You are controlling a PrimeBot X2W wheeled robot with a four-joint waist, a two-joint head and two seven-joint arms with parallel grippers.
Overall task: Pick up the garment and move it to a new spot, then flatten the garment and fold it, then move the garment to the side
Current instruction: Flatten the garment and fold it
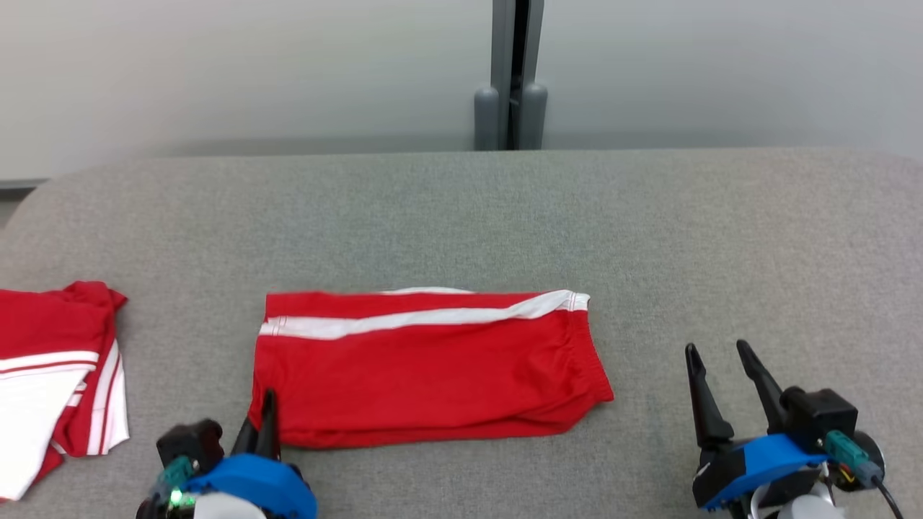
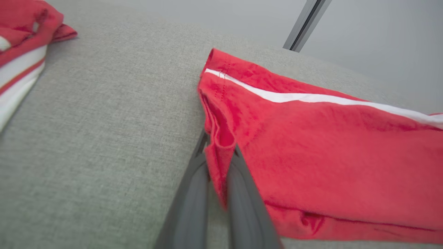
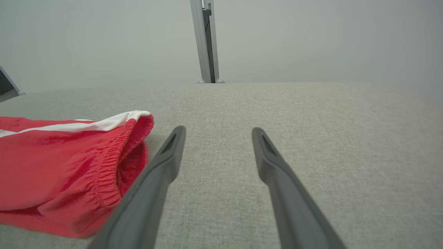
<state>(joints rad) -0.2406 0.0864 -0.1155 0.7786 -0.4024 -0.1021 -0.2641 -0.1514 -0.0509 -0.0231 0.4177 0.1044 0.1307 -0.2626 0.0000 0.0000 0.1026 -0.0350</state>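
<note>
Lying folded in the middle of the grey table (image 1: 461, 216), a bit toward the near edge: red shorts (image 1: 433, 367) with a white stripe (image 1: 433, 317) along the far side. Stretchy waist end pointing right, leg end pointing left. Pinching the near left corner of the shorts: left claw (image 1: 267, 407), fingers (image 2: 193, 193) pressed together on a fold of red cloth that pokes up between them. Hanging near the right end of the shorts, not touching them: right claw (image 1: 717, 349), fingers spread wide, holding nothing. Sitting at the far left of the table, well apart from the shorts: another red and white piece of clothing (image 1: 58, 360), bunched up. Standing behind the table: a grey post (image 1: 510, 72) against a pale wall (image 1: 216, 65).
</note>
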